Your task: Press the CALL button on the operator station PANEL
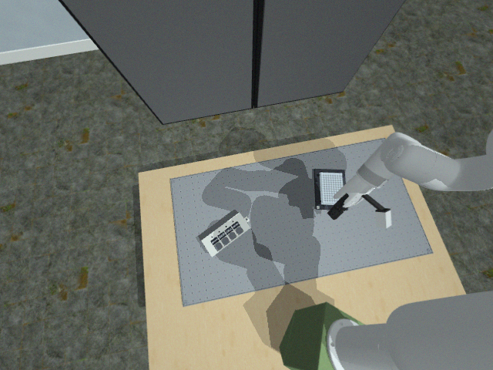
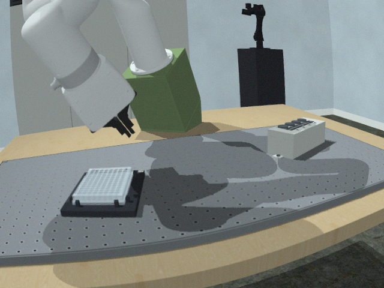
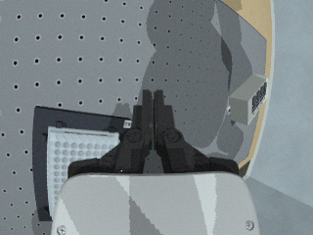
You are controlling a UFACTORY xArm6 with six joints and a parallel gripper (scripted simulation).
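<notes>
PANEL (image 1: pixel 224 233) sits on the surface (image 1: pixel 358 239), well apart to the left of the end effector (image 1: pixel 334 211), whose fingers are fully closed on nothing, above the near edge of plate B38 (image 1: pixel 331 186).

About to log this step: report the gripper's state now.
Black two-finger gripper: shut, fingers pressed together, holding nothing.

The white xArm rises from its base (image 1: pixel 333 330) at the near edge and bends over in an arc, the forearm (image 1: pixel 421 165) slanting downward. The wrist (image 2: pixel 93 99) tilts steeply. The black gripper (image 2: pixel 125 127) hangs in the air, its two fingers pressed flat together with nothing between them, the tips aimed obliquely down.
</notes>
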